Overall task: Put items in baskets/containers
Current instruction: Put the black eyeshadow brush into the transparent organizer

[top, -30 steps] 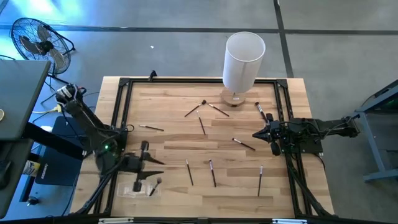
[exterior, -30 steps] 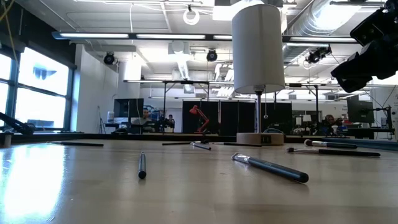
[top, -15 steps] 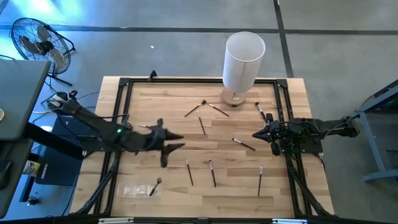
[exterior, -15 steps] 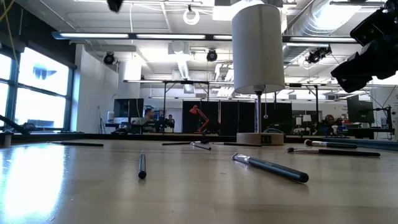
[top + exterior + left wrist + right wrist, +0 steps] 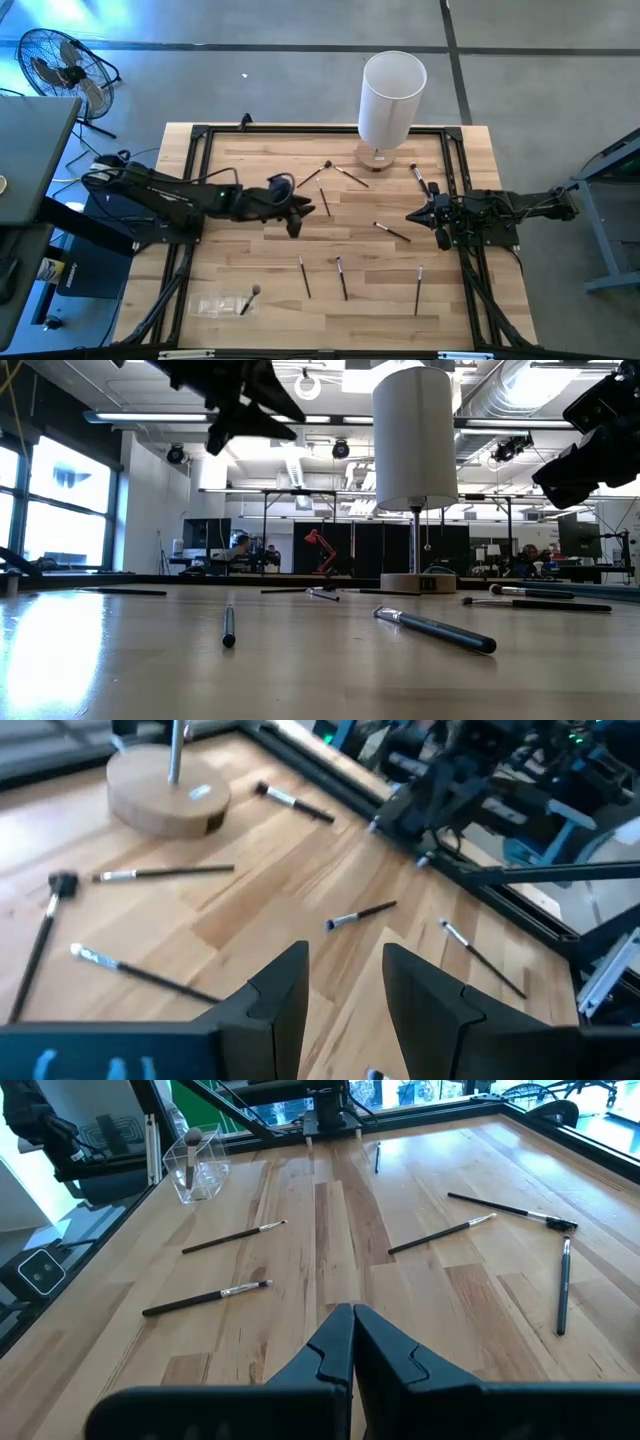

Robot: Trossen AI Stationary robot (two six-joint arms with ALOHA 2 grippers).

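While right hand (image 5: 413, 216) stays pressed together, left hand (image 5: 296, 210) spread, empty, moved from clear tray (image 5: 215, 305) to mid-table

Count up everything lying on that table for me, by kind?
Brushes in view: 10 (one of them in the container)
Clear container: 1
White lamp: 1
Total: 12
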